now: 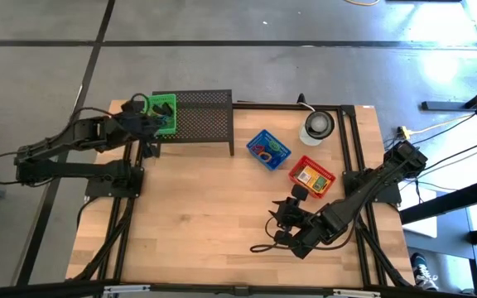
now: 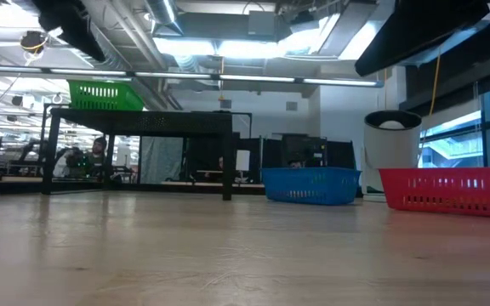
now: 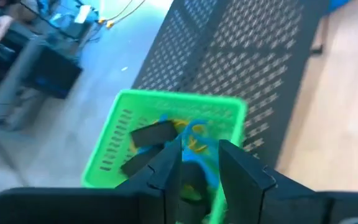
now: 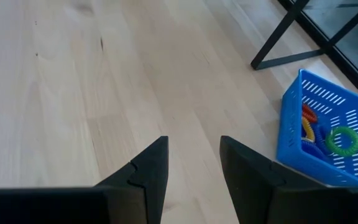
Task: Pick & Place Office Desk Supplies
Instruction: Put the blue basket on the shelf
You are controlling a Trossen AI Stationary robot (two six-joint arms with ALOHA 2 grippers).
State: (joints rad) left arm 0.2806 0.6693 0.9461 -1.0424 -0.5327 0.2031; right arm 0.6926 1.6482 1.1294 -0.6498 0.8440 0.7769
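Left gripper (image 3: 194,165), jaws parted and empty, is held over the green basket (image 1: 163,112) of supplies (image 3: 188,134) at upper left, on the black rack (image 1: 201,116). Right gripper (image 4: 191,168), jaws likewise parted and empty, is held above bare table (image 1: 197,207) at lower right.

Grey concrete floor (image 1: 222,21) with dark seams around the wooden table (image 1: 205,215). Low view: ceiling strip lights (image 2: 228,47) top centre, windows (image 2: 462,127) at right, desks and monitors (image 2: 300,153) mid-frame.
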